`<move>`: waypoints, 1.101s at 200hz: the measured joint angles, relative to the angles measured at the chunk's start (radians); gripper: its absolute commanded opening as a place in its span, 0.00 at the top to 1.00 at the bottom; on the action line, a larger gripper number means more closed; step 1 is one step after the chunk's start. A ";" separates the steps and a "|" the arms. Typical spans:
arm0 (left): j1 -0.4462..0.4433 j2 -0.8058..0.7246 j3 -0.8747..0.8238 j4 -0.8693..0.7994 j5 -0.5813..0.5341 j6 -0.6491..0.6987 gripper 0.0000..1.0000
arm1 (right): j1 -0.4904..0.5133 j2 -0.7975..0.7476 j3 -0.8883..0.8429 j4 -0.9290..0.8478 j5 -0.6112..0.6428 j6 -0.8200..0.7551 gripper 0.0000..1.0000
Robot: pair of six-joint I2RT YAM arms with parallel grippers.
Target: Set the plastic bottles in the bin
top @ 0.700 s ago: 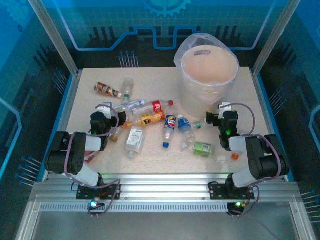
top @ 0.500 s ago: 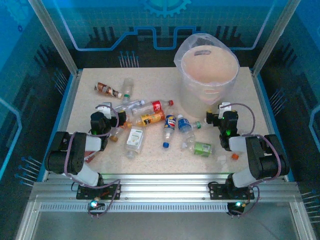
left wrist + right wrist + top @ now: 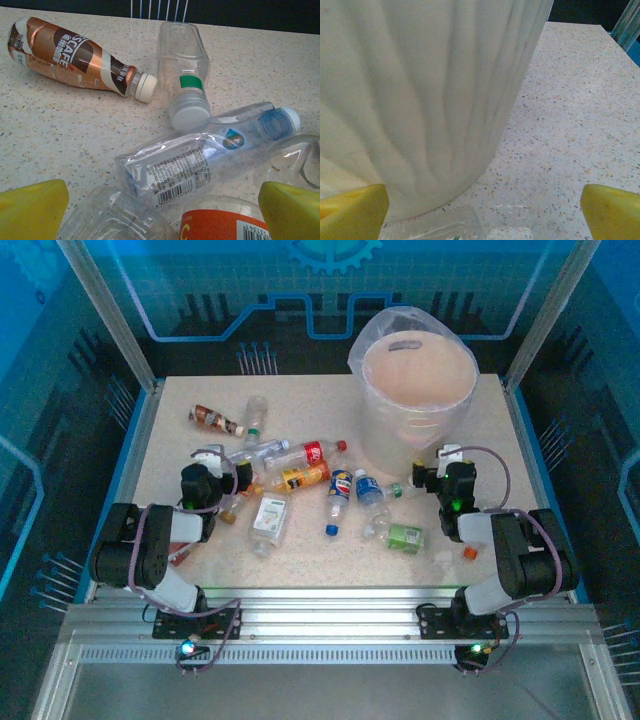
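Plastic bottles: lying scattered, table centre. Bin: upright, far right corner. Left gripper, right gripper: jaws apart, empty.

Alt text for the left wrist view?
Lying on a speckled table: a brown plastic coffee bottle with white cap, a clear green-banded bottle, a crushed clear blue-capped bottle. The open left gripper shows yellow fingertips in the bottom corners.

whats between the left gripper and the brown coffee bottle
In the left wrist view, a clear blue-capped bottle lies crosswise ahead of the left gripper; beyond it, bare table up to the brown coffee bottle.
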 measured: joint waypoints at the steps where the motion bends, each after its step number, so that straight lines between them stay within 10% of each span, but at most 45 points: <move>1: 0.000 0.000 0.000 0.000 0.000 0.000 0.01 | 0.000 0.000 0.000 0.000 0.000 0.000 0.00; 220: 0.001 -0.071 0.007 -0.084 -0.003 -0.003 0.01 | -0.001 -0.003 0.000 -0.010 -0.007 0.000 0.00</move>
